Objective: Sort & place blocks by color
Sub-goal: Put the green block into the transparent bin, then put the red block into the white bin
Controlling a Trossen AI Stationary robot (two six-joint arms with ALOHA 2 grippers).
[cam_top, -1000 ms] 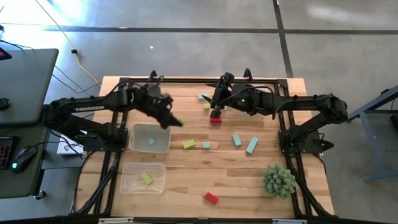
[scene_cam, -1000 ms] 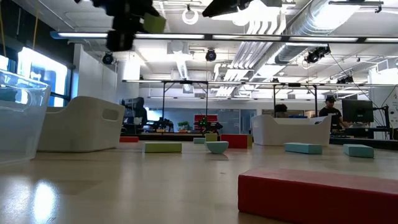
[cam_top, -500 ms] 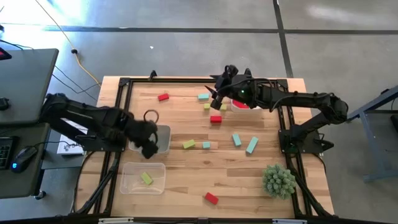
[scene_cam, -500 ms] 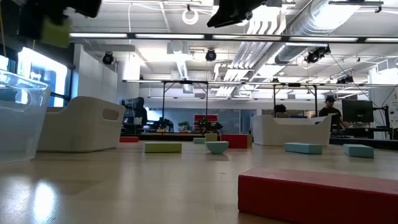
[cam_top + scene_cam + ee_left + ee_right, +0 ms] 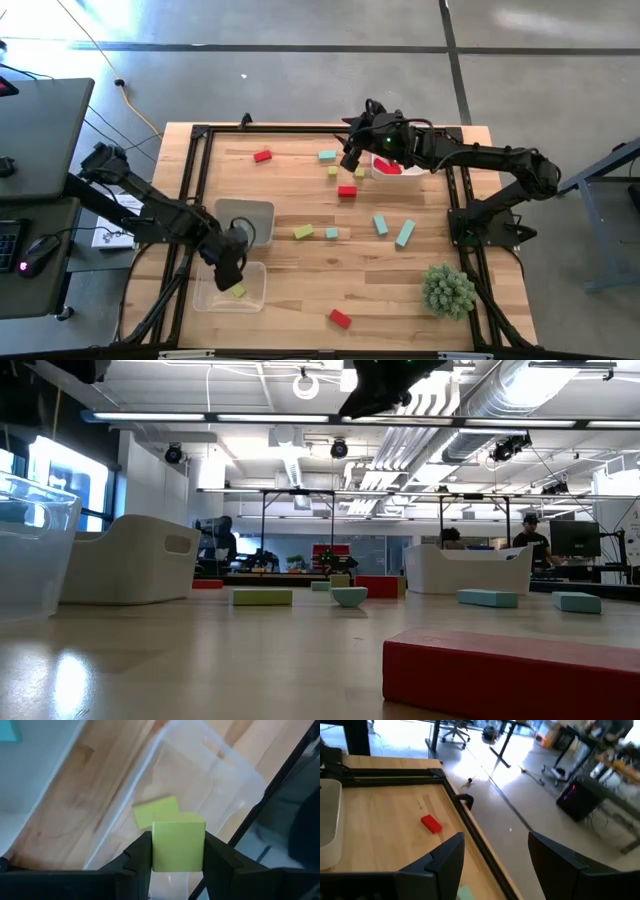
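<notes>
A yellow-green cube (image 5: 178, 845) is clamped between the fingers of the left gripper (image 5: 177, 851), which is held over the clear tray (image 5: 205, 294) near the table's (image 5: 300, 280) front-left corner, where a second yellow-green block (image 5: 155, 810) lies. The right gripper (image 5: 495, 855) is held apart and empty above the far edge, beside a tray with red blocks (image 5: 388, 168).

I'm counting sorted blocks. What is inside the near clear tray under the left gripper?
One yellow-green block lies inside the near clear tray. The left gripper holds another above it, hiding part of the floor.
</notes>
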